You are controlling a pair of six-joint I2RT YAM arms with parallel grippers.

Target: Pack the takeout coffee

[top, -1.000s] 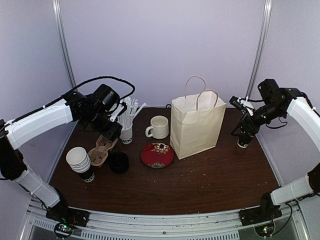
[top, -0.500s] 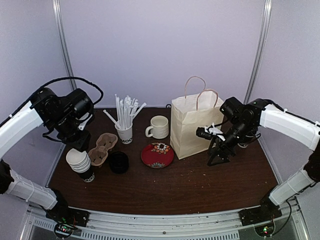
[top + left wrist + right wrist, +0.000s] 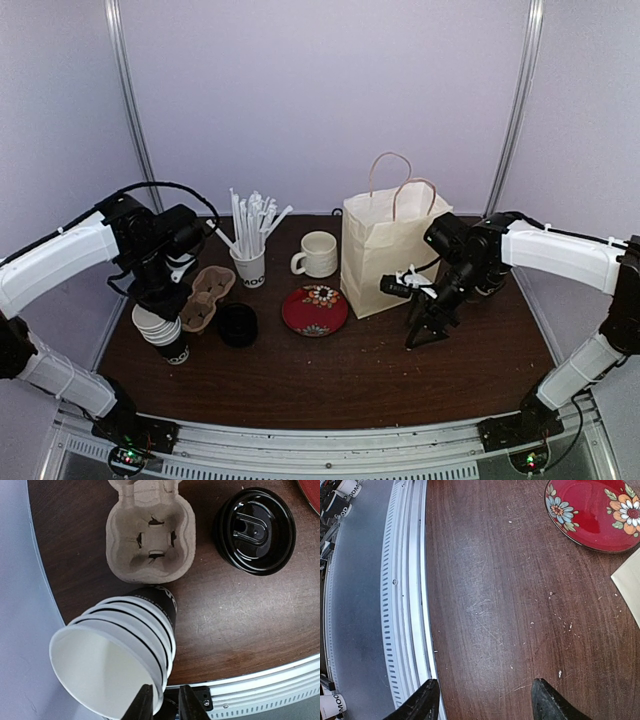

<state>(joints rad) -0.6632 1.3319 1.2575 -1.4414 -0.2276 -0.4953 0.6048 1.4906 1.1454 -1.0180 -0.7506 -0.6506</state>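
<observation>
A black cup lid lies on the table beside a cardboard cup carrier (image 3: 205, 298) (image 3: 150, 530). My left gripper (image 3: 158, 300) (image 3: 162, 692) hangs over a stack of lidless black paper cups (image 3: 160, 328) (image 3: 125, 645). Its jaws are narrow and straddle the top cup's rim, one finger inside and one outside, with a small gap showing. In front of the cream paper bag (image 3: 393, 250), my right gripper (image 3: 420, 335) (image 3: 485, 682) is open over bare wood, holding nothing.
A red flowered plate (image 3: 315, 310) (image 3: 595, 515) lies left of the bag. A cream mug (image 3: 318, 254) and a white cup of straws (image 3: 252, 268) stand at the back. The metal front rail (image 3: 405, 605) runs well in front of the right fingers.
The left arm swung out from the straw cup and came down onto the cup stack, its jaws narrowing. The right arm moved from the back right corner to low in front of the bag.
</observation>
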